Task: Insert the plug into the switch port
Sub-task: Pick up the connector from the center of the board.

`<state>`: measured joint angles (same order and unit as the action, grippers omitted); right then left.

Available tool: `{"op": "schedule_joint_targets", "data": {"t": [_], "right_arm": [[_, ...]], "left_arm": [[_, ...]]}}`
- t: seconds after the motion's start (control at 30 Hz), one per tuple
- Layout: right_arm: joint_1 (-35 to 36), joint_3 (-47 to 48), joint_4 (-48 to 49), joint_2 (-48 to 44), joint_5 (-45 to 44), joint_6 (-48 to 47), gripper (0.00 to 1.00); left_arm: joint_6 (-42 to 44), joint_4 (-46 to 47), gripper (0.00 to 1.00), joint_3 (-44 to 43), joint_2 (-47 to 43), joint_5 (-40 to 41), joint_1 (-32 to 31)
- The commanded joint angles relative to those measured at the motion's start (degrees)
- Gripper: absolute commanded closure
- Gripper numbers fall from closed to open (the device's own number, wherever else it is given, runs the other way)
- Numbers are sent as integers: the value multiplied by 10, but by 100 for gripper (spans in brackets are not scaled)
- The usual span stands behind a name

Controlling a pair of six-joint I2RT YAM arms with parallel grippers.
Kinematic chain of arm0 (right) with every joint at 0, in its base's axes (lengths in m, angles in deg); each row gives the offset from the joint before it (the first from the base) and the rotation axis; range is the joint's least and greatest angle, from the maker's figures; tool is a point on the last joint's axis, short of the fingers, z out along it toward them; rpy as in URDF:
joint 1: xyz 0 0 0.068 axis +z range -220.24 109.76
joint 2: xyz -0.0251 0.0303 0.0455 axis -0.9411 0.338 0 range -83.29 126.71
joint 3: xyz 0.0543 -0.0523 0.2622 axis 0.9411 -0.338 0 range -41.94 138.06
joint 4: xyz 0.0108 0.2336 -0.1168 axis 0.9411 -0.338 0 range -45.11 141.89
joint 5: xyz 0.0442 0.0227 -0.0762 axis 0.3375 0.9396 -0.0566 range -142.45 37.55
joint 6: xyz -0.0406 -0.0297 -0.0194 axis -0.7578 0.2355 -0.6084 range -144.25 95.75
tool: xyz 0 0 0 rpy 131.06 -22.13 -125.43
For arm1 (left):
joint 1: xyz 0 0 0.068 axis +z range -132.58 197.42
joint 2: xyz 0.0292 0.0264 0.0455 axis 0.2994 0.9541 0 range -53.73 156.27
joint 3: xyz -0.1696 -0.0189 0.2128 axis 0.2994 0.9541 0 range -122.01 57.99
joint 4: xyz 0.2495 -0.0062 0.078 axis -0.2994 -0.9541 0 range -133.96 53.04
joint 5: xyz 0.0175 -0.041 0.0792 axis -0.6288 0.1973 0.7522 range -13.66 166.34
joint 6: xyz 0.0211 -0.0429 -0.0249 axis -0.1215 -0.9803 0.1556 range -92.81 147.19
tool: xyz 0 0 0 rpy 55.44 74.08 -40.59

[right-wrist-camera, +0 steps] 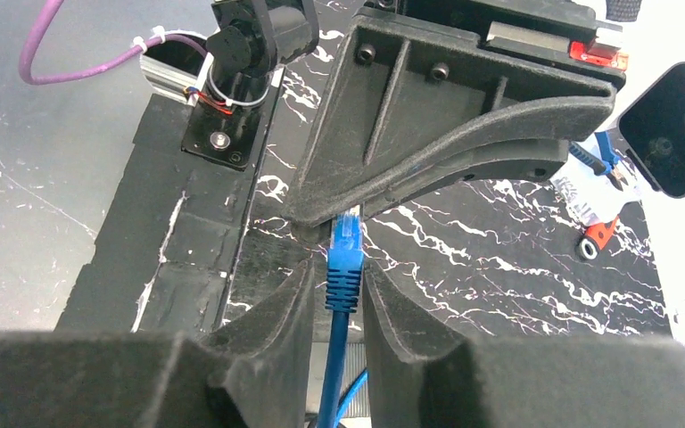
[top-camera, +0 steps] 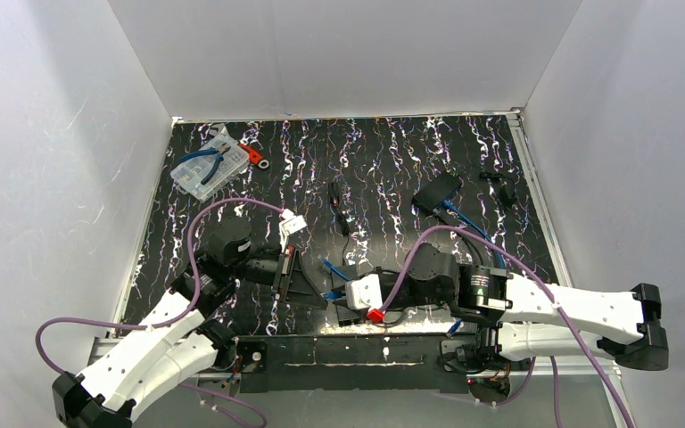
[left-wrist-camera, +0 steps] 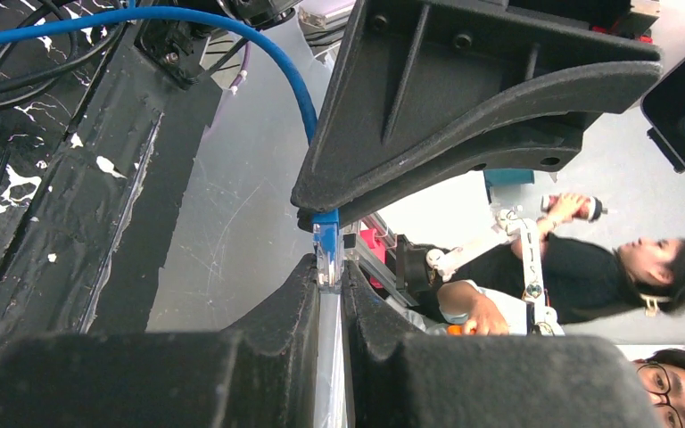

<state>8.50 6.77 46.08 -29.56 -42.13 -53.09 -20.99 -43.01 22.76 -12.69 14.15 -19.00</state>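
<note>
Plug [top-camera: 332, 294] too small to read from above. Black box [top-camera: 437, 190] toward table's [top-camera: 392, 160] right edge: ports not discernible. Blue cable [right-wrist-camera: 334, 374] cut off by right wrist view's bottom edge.

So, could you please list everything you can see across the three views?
mat: one, black with white streaks, covers the table
box: one, clear, far left corner
pliers: one, blue handles, on the box
small tool: one, red, beside the box
connector: one, white, left of centre
switch: one, black, far right
cable: count unclear, blue, trails from the plug
plug: one, blue, in both arms' jaws
people: two, dark-haired, beyond the table
left arm: white and black, jaws shut on a plug
right arm: white and black, jaws around the same plug
</note>
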Motion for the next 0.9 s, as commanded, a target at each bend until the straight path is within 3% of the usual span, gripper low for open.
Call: {"op": "schedule_joint_targets", "data": {"t": [0.0, 0.1, 0.2, 0.23, 0.3, 0.47, 0.57, 0.77, 0.87], "right_arm": [[-3, 23, 24, -2, 9, 5, 71], [-3, 24, 26, -1, 9, 6, 81], [-3, 24, 27, -1, 8, 7, 99], [-3, 23, 28, 0, 8, 7, 99], [-3, 23, 28, 0, 7, 8, 99], [-4, 21, 20, -8, -18, 5, 99], [-3, 22, 12, -29, -69, -8, 99], [-4, 31, 16, -84, -194, -52, 99], [-4, 44, 26, -109, -245, -82, 99]], "left_arm": [[4, 7, 100, 2, -8, -16, 4], [4, 6, 100, 2, -9, -16, 4], [4, 5, 100, 3, -9, -14, 4], [4, 3, 100, 3, -9, -12, 4], [7, -3, 88, 1, -11, -5, 4], [26, -29, 68, -16, -14, 15, 4], [44, -60, 50, -37, -19, 37, 4], [113, -149, 28, -88, -43, 124, 4], [124, -155, 12, -90, -49, 143, 4]]}}
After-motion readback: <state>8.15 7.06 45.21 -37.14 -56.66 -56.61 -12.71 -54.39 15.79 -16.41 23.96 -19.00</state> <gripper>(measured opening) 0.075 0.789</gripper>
